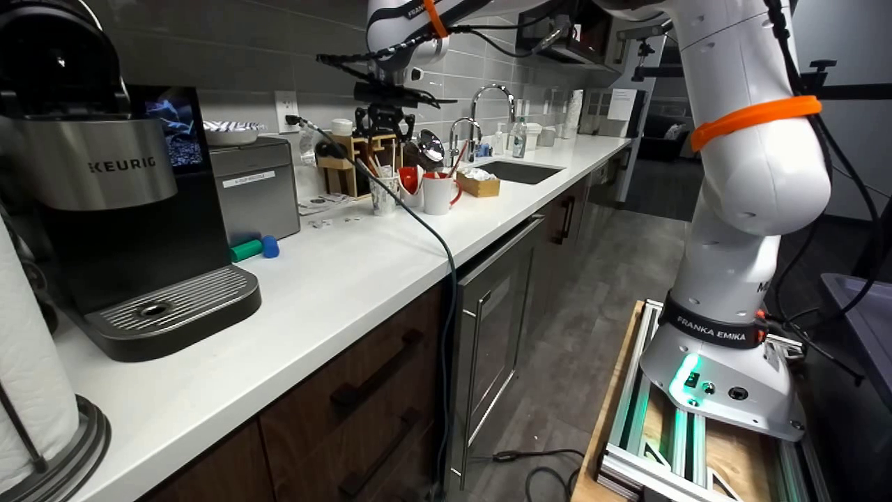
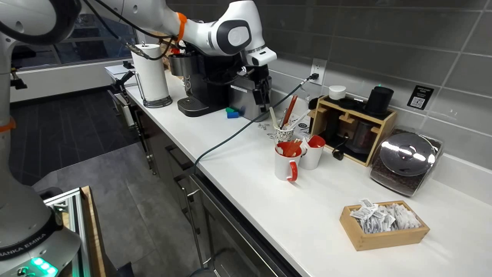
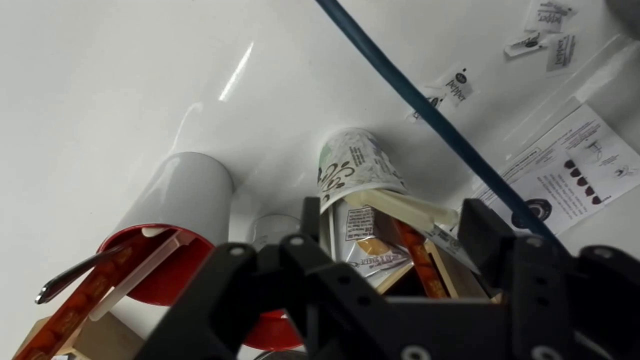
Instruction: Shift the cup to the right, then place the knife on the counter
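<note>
The cup is a small whitish patterned tumbler standing upright on the white counter, in both exterior views and the wrist view. It holds several utensils and packets. Pale slender utensils stick out of it, also in an exterior view; I cannot tell which is the knife. My gripper is open, its fingers apart on either side of the utensil tops in the wrist view. In both exterior views the gripper hangs above the cup. The counter is white.
A red-handled white mug and a red-lined white cup stand beside the cup. A dark cable crosses the counter nearby. A wooden organizer, packet box and coffee machine are there.
</note>
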